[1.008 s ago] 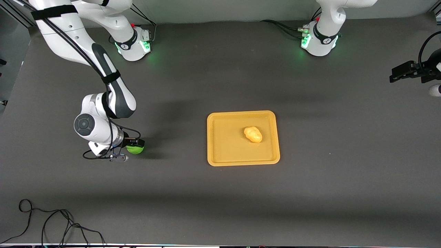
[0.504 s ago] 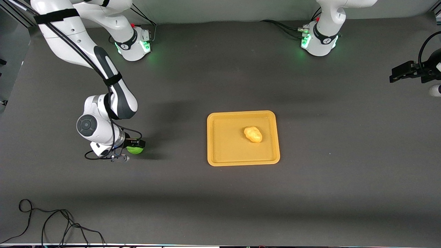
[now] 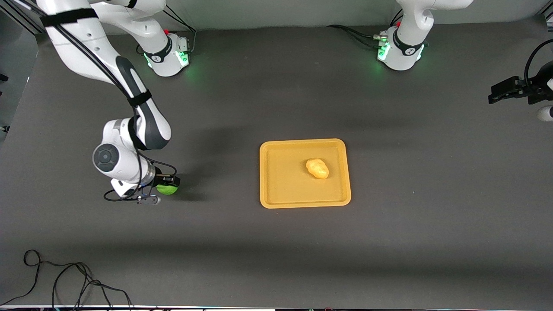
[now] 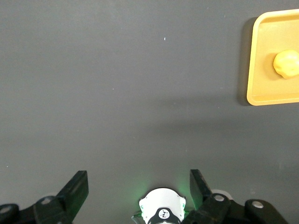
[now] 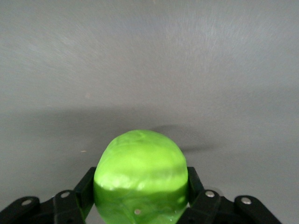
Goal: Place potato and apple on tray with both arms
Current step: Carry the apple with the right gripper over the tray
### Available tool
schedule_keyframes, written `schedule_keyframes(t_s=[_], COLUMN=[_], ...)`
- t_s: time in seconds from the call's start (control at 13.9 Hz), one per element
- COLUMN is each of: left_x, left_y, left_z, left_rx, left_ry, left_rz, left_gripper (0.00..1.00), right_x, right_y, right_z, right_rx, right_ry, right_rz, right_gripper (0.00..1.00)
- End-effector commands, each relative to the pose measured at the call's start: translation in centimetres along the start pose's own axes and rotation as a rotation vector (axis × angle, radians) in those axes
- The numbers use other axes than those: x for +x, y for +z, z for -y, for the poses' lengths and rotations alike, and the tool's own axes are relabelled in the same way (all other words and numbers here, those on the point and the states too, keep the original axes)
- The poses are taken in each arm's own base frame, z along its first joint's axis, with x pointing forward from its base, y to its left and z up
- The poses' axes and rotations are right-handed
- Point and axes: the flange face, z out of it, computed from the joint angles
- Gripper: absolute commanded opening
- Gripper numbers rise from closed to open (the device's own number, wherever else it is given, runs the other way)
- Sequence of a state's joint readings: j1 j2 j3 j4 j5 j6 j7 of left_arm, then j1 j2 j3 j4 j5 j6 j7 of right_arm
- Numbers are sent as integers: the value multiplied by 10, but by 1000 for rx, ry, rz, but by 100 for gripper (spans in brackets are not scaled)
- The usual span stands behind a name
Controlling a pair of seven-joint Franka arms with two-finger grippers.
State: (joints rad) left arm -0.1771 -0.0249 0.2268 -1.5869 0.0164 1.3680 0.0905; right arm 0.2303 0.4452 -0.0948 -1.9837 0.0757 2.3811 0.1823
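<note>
The orange-yellow tray [image 3: 281, 190] lies mid-table with the yellow potato [image 3: 317, 168] on it. My right gripper [image 3: 163, 185] is shut on the green apple [image 3: 168, 189], low over the dark table, toward the right arm's end, well apart from the tray. In the right wrist view the apple [image 5: 140, 172] fills the space between the two black fingers [image 5: 86, 186]. My left gripper [image 3: 497, 93] waits open and empty, high at the left arm's end of the table. The left wrist view shows its spread fingers [image 4: 77, 191], the tray [image 4: 261, 56] and the potato [image 4: 286, 64].
A loose black cable [image 3: 65, 276] lies on the table at the corner nearest the front camera, at the right arm's end. The two green-lit arm bases [image 3: 170, 54] [image 3: 399, 49] stand along the table edge farthest from the front camera.
My right wrist has shifted slightly back and forth, and the apple between its fingers has moved a few pixels with it. The left arm, tray and potato have not moved.
</note>
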Motion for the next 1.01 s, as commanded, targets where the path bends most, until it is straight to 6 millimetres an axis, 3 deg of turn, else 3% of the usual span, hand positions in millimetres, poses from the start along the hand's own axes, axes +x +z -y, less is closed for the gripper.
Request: schedule_keyframes(t_s=[0.0,0.22,0.36,0.5,0.72,0.94], left_x=[1,1,1,1,1,2], left_y=[-5,-5,-5,-5,-5,-4], left_z=[-1,-2,-1,-2,-1,0], left_rx=[-5,-5,-5,-5,-5,-5], left_ry=[11,12,11,12,11,9], left_rz=[-3,-3,-3,-3,-5,-2], left_gripper=[97,97,97,97,97,97], right_x=[-3,-2,-10,-27,-67,-100], right_y=[-89,-152,-174,-185,-168,-144], right_z=[11,32,80,144,254,331], right_rx=[30,35,36,39,27,24], right_ry=[4,-8,-19,-24,-1,57], right_rz=[-23,-21,-29,-57,-57,-49], right_gripper=[35,35,35,35,35,35])
